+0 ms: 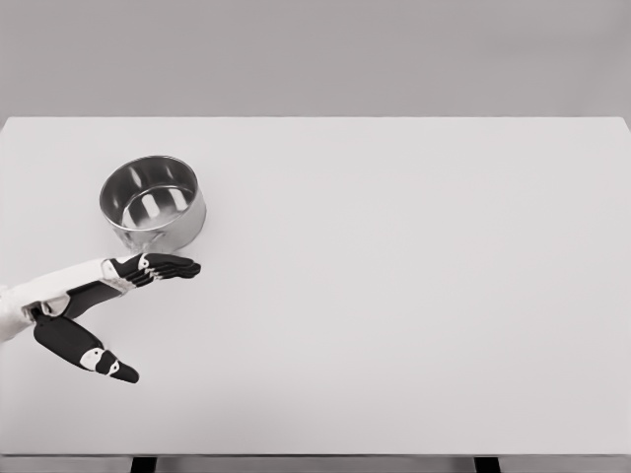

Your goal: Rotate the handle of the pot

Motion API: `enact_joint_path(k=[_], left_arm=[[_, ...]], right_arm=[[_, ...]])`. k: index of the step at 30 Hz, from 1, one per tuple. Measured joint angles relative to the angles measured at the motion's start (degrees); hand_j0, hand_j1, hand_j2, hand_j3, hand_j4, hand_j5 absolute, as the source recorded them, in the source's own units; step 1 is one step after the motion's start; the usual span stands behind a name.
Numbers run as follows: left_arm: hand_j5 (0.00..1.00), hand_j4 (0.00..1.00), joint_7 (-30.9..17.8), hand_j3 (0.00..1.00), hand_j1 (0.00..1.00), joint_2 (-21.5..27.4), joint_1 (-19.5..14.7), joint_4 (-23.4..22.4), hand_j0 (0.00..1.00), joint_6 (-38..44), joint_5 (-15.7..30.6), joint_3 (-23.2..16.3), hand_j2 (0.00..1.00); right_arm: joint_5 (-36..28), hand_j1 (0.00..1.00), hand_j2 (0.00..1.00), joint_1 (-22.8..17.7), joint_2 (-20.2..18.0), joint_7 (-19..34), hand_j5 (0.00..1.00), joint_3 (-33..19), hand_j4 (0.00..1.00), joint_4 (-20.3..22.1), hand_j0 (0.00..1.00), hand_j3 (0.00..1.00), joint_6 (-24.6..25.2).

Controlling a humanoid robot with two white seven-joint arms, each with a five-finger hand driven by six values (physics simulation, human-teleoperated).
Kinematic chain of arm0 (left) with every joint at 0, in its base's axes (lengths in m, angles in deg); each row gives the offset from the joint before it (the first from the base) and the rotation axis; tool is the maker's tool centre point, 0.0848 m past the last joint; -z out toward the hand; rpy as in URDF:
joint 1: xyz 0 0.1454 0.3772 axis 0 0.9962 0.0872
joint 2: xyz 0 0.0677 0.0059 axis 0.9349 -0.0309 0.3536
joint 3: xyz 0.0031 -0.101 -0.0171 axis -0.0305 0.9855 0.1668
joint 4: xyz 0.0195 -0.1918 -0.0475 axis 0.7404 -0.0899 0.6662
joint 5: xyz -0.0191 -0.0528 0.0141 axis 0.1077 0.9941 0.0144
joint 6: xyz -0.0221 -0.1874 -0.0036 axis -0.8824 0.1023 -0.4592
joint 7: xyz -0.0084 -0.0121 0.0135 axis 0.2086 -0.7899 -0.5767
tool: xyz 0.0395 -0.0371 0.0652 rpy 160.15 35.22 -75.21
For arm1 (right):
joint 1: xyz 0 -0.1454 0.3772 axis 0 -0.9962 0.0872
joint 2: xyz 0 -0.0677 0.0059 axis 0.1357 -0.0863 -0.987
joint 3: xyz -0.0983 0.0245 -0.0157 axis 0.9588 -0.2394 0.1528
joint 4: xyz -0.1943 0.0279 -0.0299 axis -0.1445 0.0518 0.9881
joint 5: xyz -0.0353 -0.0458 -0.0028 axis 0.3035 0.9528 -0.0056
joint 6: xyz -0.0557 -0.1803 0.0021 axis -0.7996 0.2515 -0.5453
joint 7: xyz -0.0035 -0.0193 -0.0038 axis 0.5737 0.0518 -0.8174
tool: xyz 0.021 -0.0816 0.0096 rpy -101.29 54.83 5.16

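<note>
- The steel pot (pixel 153 203) stands upright on the worktop's (pixel 414 296) left part, its open mouth showing.
- The left hand (pixel 99 305) lies just in front of it, fingers (pixel 168 266) stretched out flat, thumb splayed wide, gripping nothing; fingertips near the pot's base, contact unclear.
- Wide bare worktop lies to the right.

The round silver metal pot (pixel 153 202) at upper left gleams, polished and reflective; the white surface (pixel 394 296) looks smooth and matt.
</note>
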Motion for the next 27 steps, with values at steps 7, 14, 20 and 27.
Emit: enact_joint_path(k=[7, 14, 20, 27], left_arm=[[1.0, 1.0, 0.0, 1.0, 1.0, 0.11, 2.72, -0.02, 1.0, 0.01, -0.07, 0.0, 1.0], [1.0, 1.0, 0.0, 1.0, 1.0, -0.12, 3.87, -0.09, 1.0, 0.02, -0.07, 0.07, 1.0], [1.0, 1.0, 0.0, 1.0, 1.0, -0.33, 3.87, -0.11, 1.0, 0.04, -0.03, 0.38, 1.0], [1.0, 1.0, 0.01, 1.0, 1.0, -0.49, 4.13, -0.19, 1.0, 6.22, -0.15, 0.37, 1.0]], right_arm=[[0.0, 1.0, 1.0, 0.0, 0.0, 0.0, 1.0, 0.0, 1.0, -0.01, 1.0, 1.0, 0.01], [0.0, 1.0, 1.0, 0.0, 0.0, 0.0, 1.0, -0.01, 1.0, 0.0, 1.0, 1.0, 0.0], [0.0, 1.0, 1.0, 0.0, 0.0, 0.0, 1.0, 0.01, 1.0, 0.0, 1.0, 1.0, -0.01], [0.0, 1.0, 1.0, 0.0, 0.0, 0.0, 1.0, 0.01, 1.0, -0.02, 1.0, 1.0, -0.01]])
